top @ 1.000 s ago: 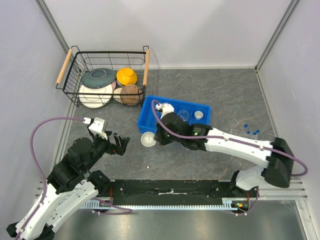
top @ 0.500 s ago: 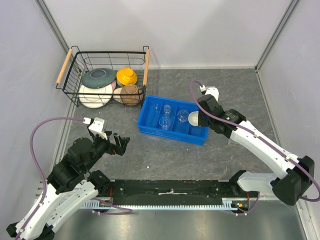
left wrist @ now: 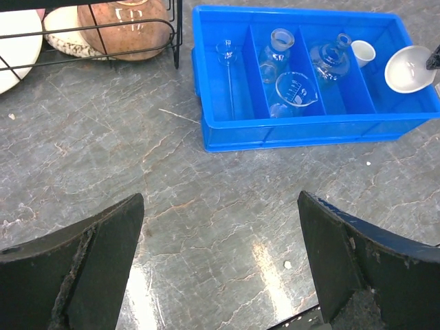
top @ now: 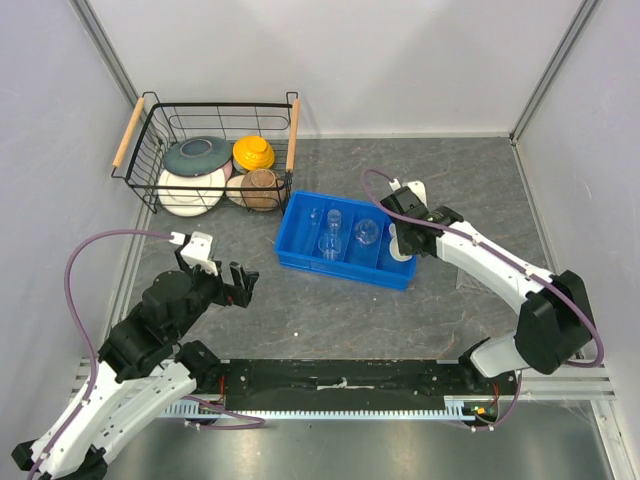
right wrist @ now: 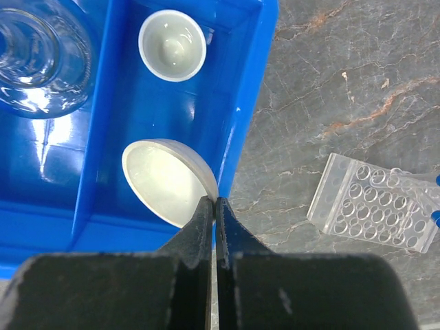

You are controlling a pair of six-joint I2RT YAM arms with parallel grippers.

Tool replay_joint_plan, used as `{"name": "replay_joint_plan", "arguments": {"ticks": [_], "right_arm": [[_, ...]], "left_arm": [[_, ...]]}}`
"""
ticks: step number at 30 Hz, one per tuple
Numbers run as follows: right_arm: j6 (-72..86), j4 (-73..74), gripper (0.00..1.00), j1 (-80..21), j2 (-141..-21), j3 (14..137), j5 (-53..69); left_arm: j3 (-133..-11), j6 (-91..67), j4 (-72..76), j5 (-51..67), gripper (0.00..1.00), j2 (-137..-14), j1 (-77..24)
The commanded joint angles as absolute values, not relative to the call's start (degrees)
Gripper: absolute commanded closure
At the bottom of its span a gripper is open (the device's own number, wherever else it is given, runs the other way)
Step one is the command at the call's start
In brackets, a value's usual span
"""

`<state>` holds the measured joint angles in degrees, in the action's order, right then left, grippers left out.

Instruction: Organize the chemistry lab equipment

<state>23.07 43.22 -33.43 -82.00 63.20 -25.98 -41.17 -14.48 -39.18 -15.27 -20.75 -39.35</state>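
A blue divided tray (top: 300,215) holds clear glassware: a beaker (left wrist: 295,89), two flasks (left wrist: 278,48) (left wrist: 328,58) and a small white cup (right wrist: 172,45). My right gripper (right wrist: 214,201) is shut on the rim of a shallow white dish (right wrist: 165,180), which sits tilted in the tray's right end compartment, next to the cup. In the top view the right gripper (top: 398,238) is over that end of the tray. A clear gridded well plate (right wrist: 375,204) lies on the table right of the tray. My left gripper (left wrist: 220,261) is open and empty over bare table, near side of the tray.
A black wire basket (top: 150,110) with coloured ceramic bowls and plates stands at the back left, close to the tray's left end. Grey walls close in the table on three sides.
My right arm carried the white dish from in the air in front of the tray's left end across to the tray's right end compartment. The left arm has barely moved.
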Motion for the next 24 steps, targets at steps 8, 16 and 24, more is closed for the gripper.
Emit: {"name": "replay_joint_plan", "arguments": {"ticks": [8,16,24], "right_arm": [[18.5,42.9,1.0,-32.9,-87.3,64.4,-23.5],[17.3,42.8,1.0,-33.0,-91.4,64.8,-19.9],[17.8,41.2,1.0,-33.0,-93.9,63.7,-18.8]], "left_arm": [[-41.8,-15.7,-38.8,-17.5,0.0,-21.3,-39.5],[-41.8,-15.9,-38.8,-17.7,0.0,-22.7,-39.5],[-42.0,-16.2,-38.9,-17.9,0.0,-23.3,-39.5]]}}
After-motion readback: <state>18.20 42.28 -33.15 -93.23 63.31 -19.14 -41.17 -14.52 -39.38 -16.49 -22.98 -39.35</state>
